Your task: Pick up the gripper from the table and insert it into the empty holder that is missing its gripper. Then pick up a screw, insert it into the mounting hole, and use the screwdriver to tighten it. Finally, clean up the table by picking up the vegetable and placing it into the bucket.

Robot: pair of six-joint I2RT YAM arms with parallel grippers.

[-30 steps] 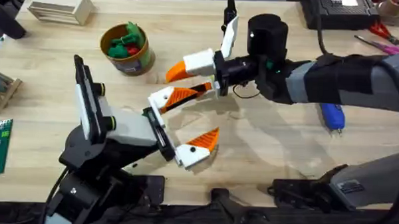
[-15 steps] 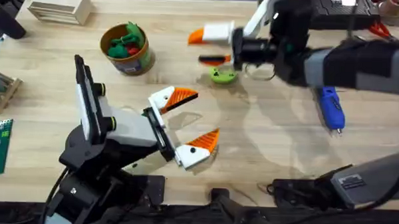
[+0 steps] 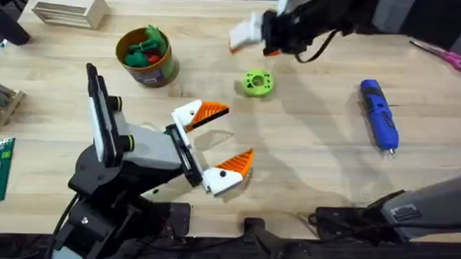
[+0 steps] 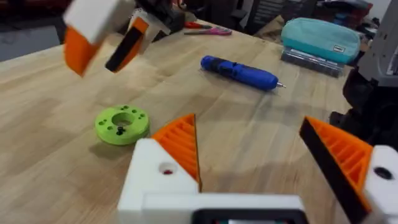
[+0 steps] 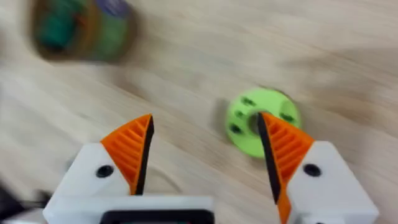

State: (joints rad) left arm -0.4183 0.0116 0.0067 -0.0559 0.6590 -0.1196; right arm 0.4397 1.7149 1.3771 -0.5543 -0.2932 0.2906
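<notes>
Both jaws stand wide, holding nothing: your left gripper (image 3: 218,141) and right gripper (image 5: 205,155). Beyond your right gripper's orange ribbed fingertips (image 5: 132,149) lies the flat lime-green plastic ring (image 5: 260,119), untouched.

Right claw (image 3: 253,34) blurred, perhaps edge-cut

my left gripper (image 3: 215,140) sits wide open near the tabletop's middle, right gripper (image 5: 205,155) spread open too, near the far edge
</notes>
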